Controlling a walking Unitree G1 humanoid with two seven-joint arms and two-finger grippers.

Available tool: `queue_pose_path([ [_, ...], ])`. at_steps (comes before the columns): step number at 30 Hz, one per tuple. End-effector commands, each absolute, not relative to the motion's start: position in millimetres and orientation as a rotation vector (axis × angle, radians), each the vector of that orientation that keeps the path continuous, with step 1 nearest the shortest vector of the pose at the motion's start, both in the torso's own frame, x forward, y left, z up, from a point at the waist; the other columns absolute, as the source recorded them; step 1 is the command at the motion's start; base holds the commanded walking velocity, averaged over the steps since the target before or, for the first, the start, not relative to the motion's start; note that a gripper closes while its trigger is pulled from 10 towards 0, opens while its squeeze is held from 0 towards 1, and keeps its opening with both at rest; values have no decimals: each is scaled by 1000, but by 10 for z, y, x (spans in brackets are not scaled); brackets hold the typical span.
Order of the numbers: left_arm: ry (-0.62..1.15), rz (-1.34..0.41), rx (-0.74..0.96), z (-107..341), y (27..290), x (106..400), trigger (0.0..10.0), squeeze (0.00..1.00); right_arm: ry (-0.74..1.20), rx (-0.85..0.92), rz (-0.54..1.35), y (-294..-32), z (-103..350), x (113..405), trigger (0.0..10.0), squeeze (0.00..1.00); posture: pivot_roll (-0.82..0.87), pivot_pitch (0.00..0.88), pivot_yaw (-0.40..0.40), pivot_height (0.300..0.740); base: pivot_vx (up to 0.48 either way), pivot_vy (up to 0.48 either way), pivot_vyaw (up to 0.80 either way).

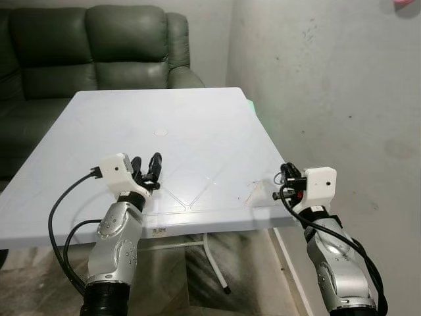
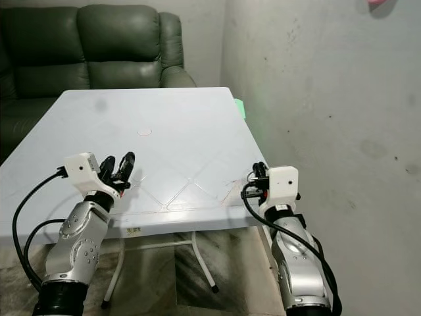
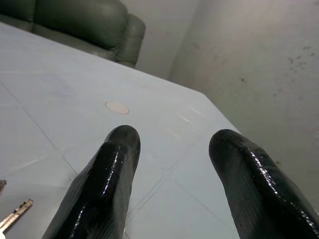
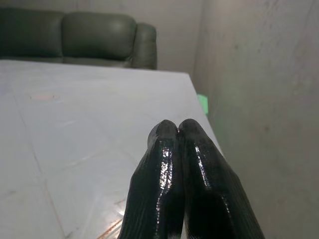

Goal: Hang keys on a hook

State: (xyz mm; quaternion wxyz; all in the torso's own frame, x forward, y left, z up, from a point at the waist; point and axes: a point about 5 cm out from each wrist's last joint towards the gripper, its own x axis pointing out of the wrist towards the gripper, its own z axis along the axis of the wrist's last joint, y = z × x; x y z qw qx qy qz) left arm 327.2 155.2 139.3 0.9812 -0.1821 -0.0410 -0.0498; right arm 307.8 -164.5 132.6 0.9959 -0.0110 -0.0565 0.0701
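Two hands hover at the white worktop (image 1: pixel 197 125)'s near edge, the left hand (image 1: pixel 146 170) spread wide and empty by two brass keys (image 3: pixel 15 214), the right hand (image 4: pixel 175 130) pinched shut holding nothing, one green sofa (image 1: pixel 99 46) beyond.

Silver arms w/ black cables, white wrist cam boxes, glossy black fingers (image 3: pixel 99 184) on both.

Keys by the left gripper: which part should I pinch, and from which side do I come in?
Only two brass key tips show, lying flat on the white table just beside the open left gripper. Probably come straight down and pinch across the thin blade, since flat metal gives no edge from the side. The ring or bunch is out of frame, so check it first. The right gripper is shut, idle.
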Motion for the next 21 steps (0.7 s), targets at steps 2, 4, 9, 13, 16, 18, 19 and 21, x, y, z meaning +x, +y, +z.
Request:
queue_pose_path([
  [2,-97,-97,-353,1455,1558,3282,10000,0,-103,-5,118,-1676,1356,3102,10000,0,149,0,-17,740,0,0,-716],
  [4,-97,-97,-351,1452,1557,3281,10000,0,-101,-4,119,-1667,1348,3099,10000,0,149,0,-17,740,0,0,-712],
  [9,-102,-98,-334,1469,1562,3287,10000,0,-91,4,117,-1643,1328,3101,10000,0,157,0,-11,740,0,0,-716],
  [13,-107,-93,-331,1487,1566,3299,10000,0,-89,8,113,-1642,1333,3113,10000,0,160,0,-12,740,0,0,-719],
  [16,-110,-89,-331,1498,1574,3306,10000,0,-89,10,110,-1639,1341,3126,10000,0,161,0,-12,740,0,0,-719],
  [18,-111,-88,-331,1500,1573,3307,10000,0,-89,11,108,-1641,1344,3128,10000,0,161,0,-12,740,0,0,-716],
  [19,-111,-88,-332,1502,1572,3309,10000,0,-89,11,108,-1641,1345,3131,10000,0,161,0,-11,740,0,0,-712],
  [21,-112,-88,-332,1503,1571,3309,10000,0,-88,12,107,-1642,1345,3132,10000,0,161,0,-11,740,0,0,-719],
])
